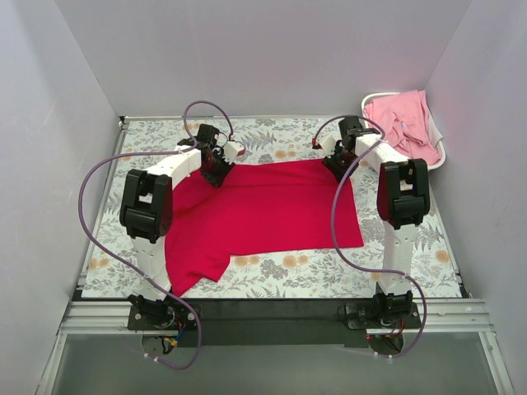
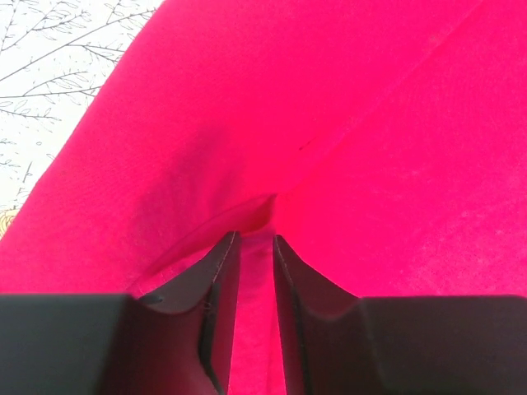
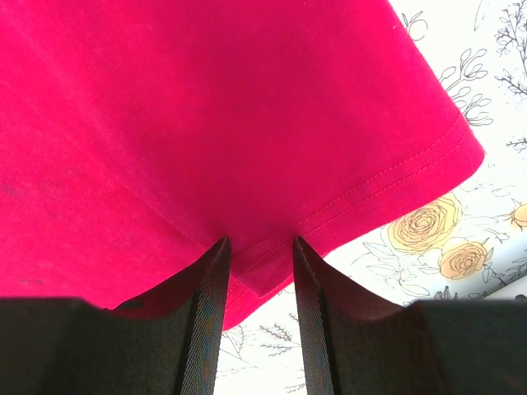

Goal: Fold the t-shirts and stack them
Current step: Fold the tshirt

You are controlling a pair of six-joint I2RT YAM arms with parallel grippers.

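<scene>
The red t-shirt (image 1: pixel 263 214) lies spread across the middle of the flowered desk (image 1: pixel 412 263), mostly flat. Its far edge runs between the two arms, and a loose lobe of cloth trails toward the near-left corner. The left tool (image 2: pixel 255 239) sits at the far-left end of that edge. Its jaws are drawn nearly together with a thin ridge of red cloth between them, and creases fan out from the tips, but it is not yet a firm hold. The right tool (image 3: pixel 261 243) sits at the far-right corner. Its jaws are part open over the stitched hem (image 3: pixel 395 177), and the cloth drapes away from them above the desk pattern. Both tools are still part open at the same far edge and stand well apart. In my judgement this placement will keep the cloth taut between them once they grip it so the edge can be carried over as one straight line, either to square the garment or to start a fold toward the near side. The pink t-shirts (image 1: pixel 401 119) are heaped unfolded in the white basket (image 1: pixel 440 155) at the far-right corner, apart from the work. No folded stack is visible, so the task appears to be at an early stage. The main risk is uneven pull, which would skew the edge.
</scene>
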